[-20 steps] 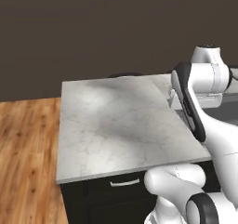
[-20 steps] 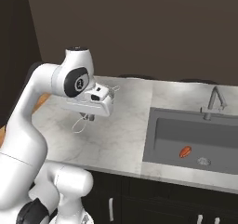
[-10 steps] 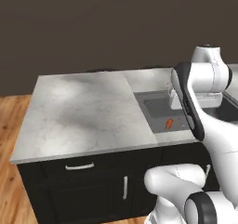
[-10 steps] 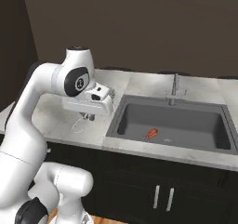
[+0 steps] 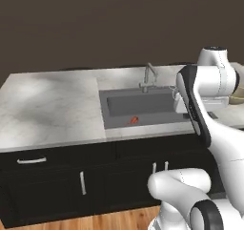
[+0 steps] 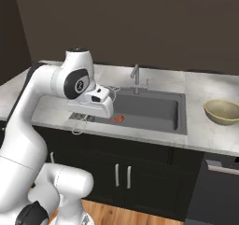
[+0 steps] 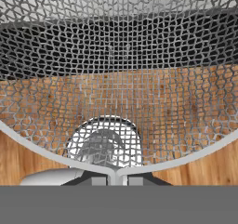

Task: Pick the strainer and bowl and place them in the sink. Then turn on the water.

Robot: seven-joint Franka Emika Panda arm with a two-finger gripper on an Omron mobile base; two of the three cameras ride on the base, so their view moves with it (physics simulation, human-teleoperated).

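The tool (image 6: 86, 118) is closed on the strainer (image 7: 116, 79), gripping its rim. In the hand view the wire mesh spreads right across the frame, the thin rim curving down to meet the fingertips (image 7: 97, 181) at the bottom, with wood floor and dark cabinet fronts visible through it. In the right base view the tool hangs at the front edge of the desk (image 6: 200, 135), in front of the sink's left end, and a thin wire loop dangles below it. A small orange-red object (image 6: 118, 119) lies in the sink near its front left corner. The faucet (image 6: 135, 74) stands behind the basin. The bowl (image 6: 223, 111) sits upright on the desk to the right of the sink.
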